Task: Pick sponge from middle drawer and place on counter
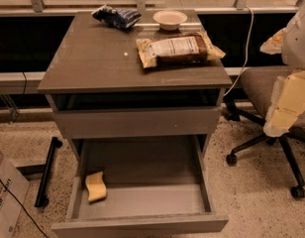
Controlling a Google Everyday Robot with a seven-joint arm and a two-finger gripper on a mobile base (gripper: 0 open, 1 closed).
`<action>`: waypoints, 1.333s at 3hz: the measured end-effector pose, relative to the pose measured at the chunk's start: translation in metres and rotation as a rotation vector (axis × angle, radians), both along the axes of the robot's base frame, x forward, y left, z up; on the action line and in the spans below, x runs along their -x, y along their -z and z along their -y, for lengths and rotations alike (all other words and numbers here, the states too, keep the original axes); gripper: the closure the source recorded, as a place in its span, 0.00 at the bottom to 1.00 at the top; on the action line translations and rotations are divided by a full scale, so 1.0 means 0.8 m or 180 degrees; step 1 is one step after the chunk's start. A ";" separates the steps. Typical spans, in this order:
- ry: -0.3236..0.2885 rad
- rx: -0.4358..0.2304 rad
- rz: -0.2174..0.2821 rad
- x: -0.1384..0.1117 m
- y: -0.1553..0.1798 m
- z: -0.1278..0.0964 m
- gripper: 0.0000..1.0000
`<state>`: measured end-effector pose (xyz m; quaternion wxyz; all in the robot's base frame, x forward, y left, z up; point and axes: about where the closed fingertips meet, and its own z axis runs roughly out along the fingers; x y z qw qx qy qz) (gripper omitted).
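The sponge [95, 186] lies flat on the floor of the middle drawer [152, 200], which is pulled far out from the cabinet. It sits in the drawer's left part, close to the left wall and nearer the front panel than the back, slightly bent, with nothing else beside it. The gripper [283, 110] hangs at the far right edge of the view, outside the cabinet, in front of an office chair [264, 86] and well higher than the closed drawer front above. It is well apart from the sponge, which lies lower and far to its left, across the whole width of the drawer. The gripper is open; it holds nothing that can be seen. On the counter [93, 58] rest 3 things: a snack bag [178, 48] toward the right, a blue bag [117, 16] at the back, and a bowl [170, 19] just beside it.
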<state>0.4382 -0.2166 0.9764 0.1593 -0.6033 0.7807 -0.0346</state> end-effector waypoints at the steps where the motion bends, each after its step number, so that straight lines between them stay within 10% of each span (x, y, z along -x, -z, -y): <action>1: 0.0000 -0.0001 0.0000 0.000 0.000 0.000 0.00; 4: -0.0084 -0.0436 0.0026 -0.018 0.035 -0.008 0.00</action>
